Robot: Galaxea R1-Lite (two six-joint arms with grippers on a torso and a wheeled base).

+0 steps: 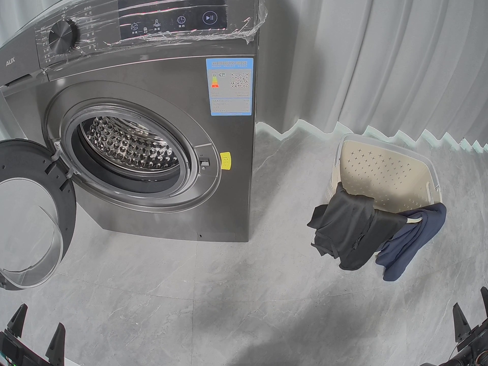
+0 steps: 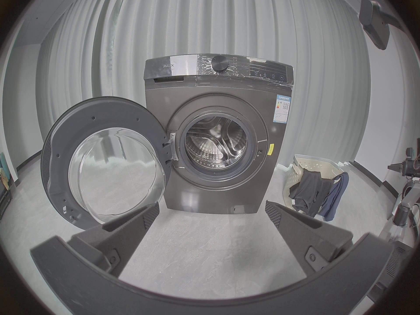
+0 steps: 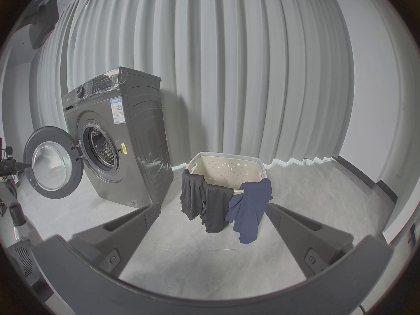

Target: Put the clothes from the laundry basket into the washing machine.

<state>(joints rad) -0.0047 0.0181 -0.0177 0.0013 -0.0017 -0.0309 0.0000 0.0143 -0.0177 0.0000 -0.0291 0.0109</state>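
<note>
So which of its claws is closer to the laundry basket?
Right. The right gripper hangs in front of the laundry basket, with open floor between; the left gripper is far across the floor, before the washing machine's open door.

A pale pleated curtain (image 1: 381,52) hangs across the back of the room, its hem folding in zigzags where it meets the floor (image 1: 254,291). In front of the curtain lie grey, marble-veined tiles with thin joints, unevenly lit. Beside the curtain's end stands a plain white wall (image 3: 372,110) with a dark skirting board (image 3: 365,178).
</note>
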